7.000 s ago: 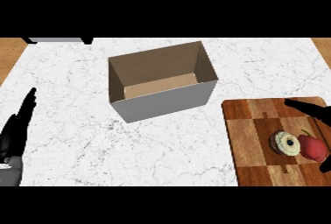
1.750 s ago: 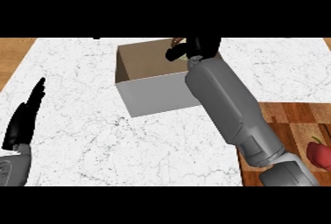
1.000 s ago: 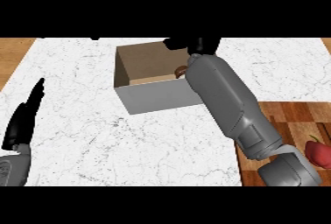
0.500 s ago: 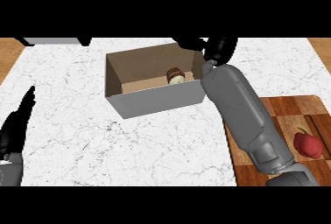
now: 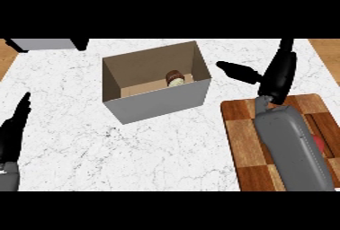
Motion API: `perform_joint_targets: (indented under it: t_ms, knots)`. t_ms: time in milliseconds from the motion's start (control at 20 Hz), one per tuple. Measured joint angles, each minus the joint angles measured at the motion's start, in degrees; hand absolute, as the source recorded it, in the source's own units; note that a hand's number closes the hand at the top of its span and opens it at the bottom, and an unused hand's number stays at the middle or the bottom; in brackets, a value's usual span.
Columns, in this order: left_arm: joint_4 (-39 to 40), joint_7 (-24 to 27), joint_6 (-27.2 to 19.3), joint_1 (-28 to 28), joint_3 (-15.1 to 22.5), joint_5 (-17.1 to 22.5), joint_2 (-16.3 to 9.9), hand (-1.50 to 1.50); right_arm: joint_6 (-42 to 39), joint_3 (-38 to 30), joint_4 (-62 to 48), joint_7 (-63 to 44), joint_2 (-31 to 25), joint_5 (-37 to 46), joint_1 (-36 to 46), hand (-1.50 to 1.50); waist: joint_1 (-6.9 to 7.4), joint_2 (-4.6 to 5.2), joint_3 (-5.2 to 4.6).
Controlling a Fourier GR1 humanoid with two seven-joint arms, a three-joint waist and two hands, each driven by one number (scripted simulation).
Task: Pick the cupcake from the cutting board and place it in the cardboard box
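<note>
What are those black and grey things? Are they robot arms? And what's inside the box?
Yes, they are a robot's arms, seen from its head looking down at a white counter. The right hand is black, with straight open fingers, and holds nothing. The left hand rests open at the left edge. In the cardboard box lies a little cupcake. Under the grey right arm is a wooden cutting board, with something red peeking out beside the arm.
</note>
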State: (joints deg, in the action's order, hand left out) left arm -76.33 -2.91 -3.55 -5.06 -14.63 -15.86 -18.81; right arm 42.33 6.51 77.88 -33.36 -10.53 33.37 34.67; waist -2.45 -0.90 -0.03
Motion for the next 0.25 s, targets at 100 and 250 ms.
perform_joint_targets:
  t_ms: [100,250]
  knots:
    - [-1.2,-0.6,0.1,0.8,0.1,0.0,0.0,0.0,-2.5,0.3,7.9,-1.6,-2.6,-0.5,-5.8,-1.5,-0.11,-0.05,0.01]
    - [-0.4,-0.6,0.0,-0.3,-0.2,0.1,0.0,0.0,-7.0,-0.1,18.4,-2.6,-6.6,-3.1,-14.5,-1.5,-0.12,0.15,0.0]
